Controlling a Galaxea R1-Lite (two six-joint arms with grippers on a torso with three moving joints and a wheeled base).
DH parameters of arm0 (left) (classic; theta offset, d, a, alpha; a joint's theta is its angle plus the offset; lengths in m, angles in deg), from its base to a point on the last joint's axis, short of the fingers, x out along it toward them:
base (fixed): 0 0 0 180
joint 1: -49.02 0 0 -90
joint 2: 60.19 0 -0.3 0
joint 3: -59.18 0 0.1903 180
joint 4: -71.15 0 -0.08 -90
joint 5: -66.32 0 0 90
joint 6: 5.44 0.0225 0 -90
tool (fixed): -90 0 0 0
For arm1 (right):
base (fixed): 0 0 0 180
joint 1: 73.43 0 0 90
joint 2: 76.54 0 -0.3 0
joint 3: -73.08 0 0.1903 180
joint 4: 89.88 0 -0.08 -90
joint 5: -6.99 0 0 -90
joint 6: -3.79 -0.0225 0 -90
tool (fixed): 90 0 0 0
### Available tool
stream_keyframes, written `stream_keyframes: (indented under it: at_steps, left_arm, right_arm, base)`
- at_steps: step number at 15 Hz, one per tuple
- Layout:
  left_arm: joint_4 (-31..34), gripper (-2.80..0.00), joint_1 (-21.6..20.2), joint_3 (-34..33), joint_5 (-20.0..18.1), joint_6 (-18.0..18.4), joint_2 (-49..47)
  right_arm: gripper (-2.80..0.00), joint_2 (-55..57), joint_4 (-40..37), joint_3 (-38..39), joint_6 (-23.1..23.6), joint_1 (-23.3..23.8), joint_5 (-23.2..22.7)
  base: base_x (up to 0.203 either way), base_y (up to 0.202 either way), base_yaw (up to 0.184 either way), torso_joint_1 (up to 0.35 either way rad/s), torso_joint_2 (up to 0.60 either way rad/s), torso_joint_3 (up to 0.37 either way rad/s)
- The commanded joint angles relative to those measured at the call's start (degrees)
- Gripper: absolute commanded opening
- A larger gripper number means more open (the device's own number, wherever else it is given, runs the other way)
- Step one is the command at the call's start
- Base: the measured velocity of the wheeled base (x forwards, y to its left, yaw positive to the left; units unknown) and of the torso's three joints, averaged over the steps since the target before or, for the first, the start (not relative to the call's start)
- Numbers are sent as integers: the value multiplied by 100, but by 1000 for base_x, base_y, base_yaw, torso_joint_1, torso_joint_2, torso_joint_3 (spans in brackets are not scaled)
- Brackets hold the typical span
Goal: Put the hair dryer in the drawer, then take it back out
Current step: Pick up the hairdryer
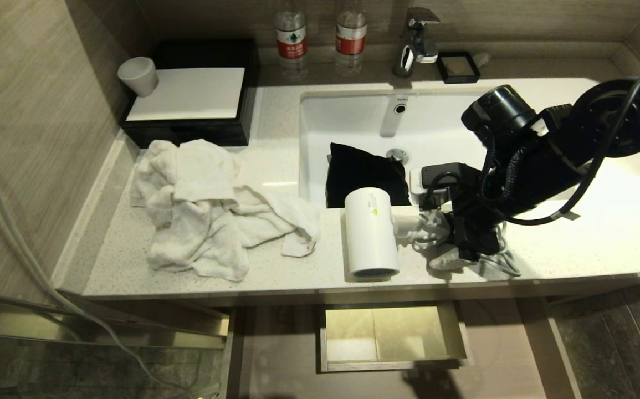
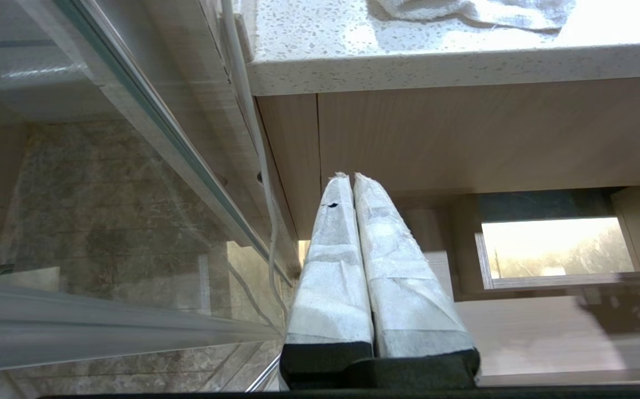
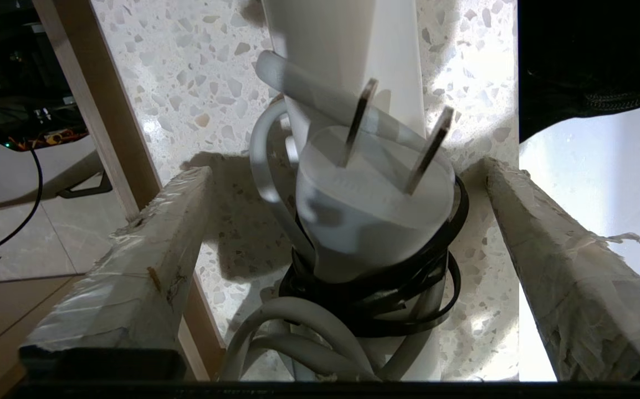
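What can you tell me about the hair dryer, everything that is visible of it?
The hair dryer is small, white and smooth like plastic. It lies on its side on the speckled countertop, near the front edge, barrel mouth toward the open drawer. A tiny yellow sticker sits on the barrel. Its short handle points to the right claw, whose open fingers stand either side of the bundled cord and plug without gripping.

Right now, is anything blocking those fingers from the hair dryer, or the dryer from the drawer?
Nothing visible. The right gripper is open, its fingers either side of the hair dryer handle and plug. The drawer stands open below the counter edge, its compartment bare.
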Motion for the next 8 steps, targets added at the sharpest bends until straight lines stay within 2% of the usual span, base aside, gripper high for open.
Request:
stream_keyframes:
  at_steps: [1, 4, 5, 8]
  left_arm:
    - [-1, -280, 0, -8, 0, 2, 0]
    - [-1, -280, 0, -8, 0, 2, 0]
    - [-1, -280, 0, -2, 0, 2, 0]
    - [-1, -280, 0, -8, 0, 2, 0]
  right_arm:
    - [0, -33, -38, 29, 23, 77, -16]
    - [0, -42, -32, 50, -8, 121, -31]
    - [-280, -42, -35, 76, -29, 123, -30]
    - [-280, -116, -29, 190, -9, 121, 27]
  base:
    - [0, 0, 0, 0, 0, 0]
    - [0, 0, 0, 0, 0, 0]
    - [0, 0, 0, 0, 0, 0]
    - [0, 0, 0, 0, 0, 0]
